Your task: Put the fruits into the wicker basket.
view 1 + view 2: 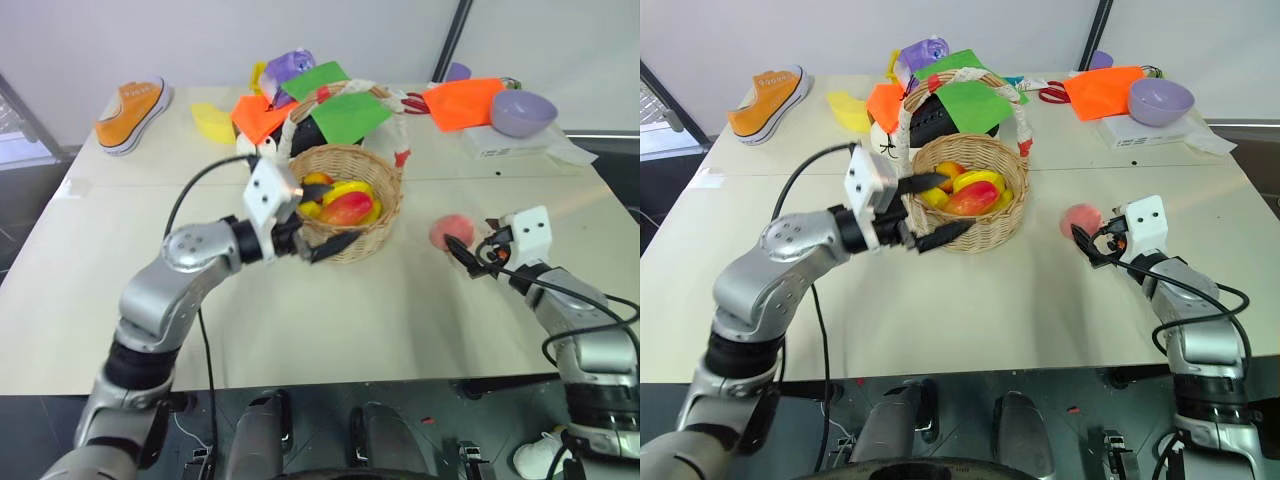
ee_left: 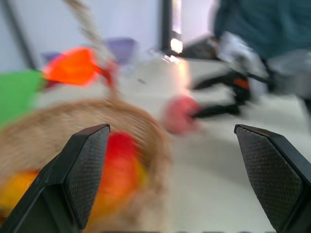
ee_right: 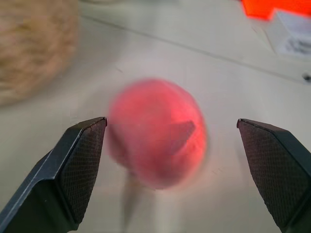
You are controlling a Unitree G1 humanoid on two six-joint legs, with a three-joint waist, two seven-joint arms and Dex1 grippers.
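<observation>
orange sneaker [image 1: 133,113] far left, purple bowl [image 1: 522,112] far right.

A tan woven wicker basket [image 1: 352,200], its handle wrapped white with red marks, holds a red-to-yellow mango [image 1: 347,208] among yellow fruits on a cream table [image 1: 400,310]. Beside the basket lies a pink-red peach [image 1: 448,231]; behind it, green and orange papers, a lilac bowl [image 1: 522,112] and an orange sneaker [image 1: 133,112].
</observation>
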